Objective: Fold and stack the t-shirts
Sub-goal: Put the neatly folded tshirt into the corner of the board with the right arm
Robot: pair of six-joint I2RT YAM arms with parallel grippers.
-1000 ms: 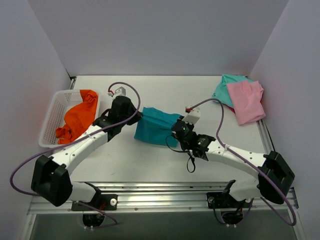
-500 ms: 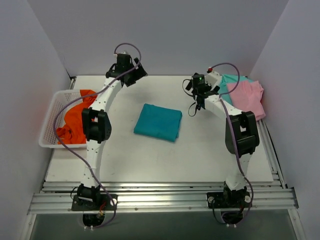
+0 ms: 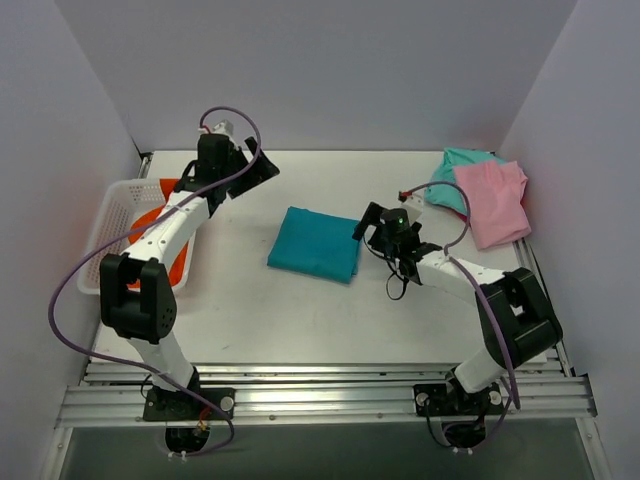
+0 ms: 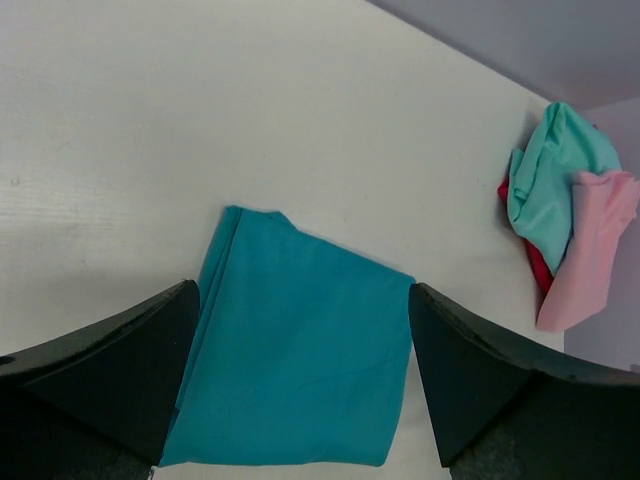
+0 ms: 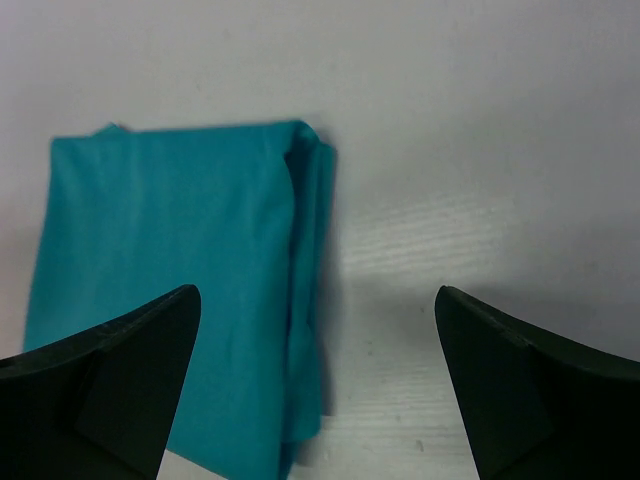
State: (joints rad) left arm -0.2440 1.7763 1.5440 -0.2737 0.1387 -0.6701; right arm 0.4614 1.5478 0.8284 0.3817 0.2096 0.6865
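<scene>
Looking down from the overhead camera, I counted at least five t-shirts on the scene. One teal-blue shirt (image 3: pixel 316 245) lay folded into a rectangle at the middle of the table (image 3: pixel 300 320). One orange shirt (image 3: pixel 145 220) sat crumpled in the single white lattice basket (image 3: pixel 95 250) at the left edge. One mint-green shirt (image 3: pixel 450 170) and one pink shirt (image 3: pixel 492 200) lay together at the far right corner, the pink partly over the mint-green, with a red one under them. Two arms were in view. The left gripper (image 3: pixel 265 168) hung raised near the back of the table beside the basket, spread wide and holding nothing. The right gripper (image 3: pixel 367 224) sat just beside the right edge of the teal-blue shirt, also wide and empty.

From the left wrist camera, two dark fingers (image 4: pixel 120 380) framed the teal-blue shirt far below, well apart from each other, with bare table around it. The mint-green and pink shirts showed at the right, a sliver of red cloth (image 4: pixel 535 262) peeking from under them.

From the right wrist camera, two dark fingers (image 5: pixel 110 370) stood wide on either side of the folded edge of the teal-blue shirt, gripping nothing.
</scene>
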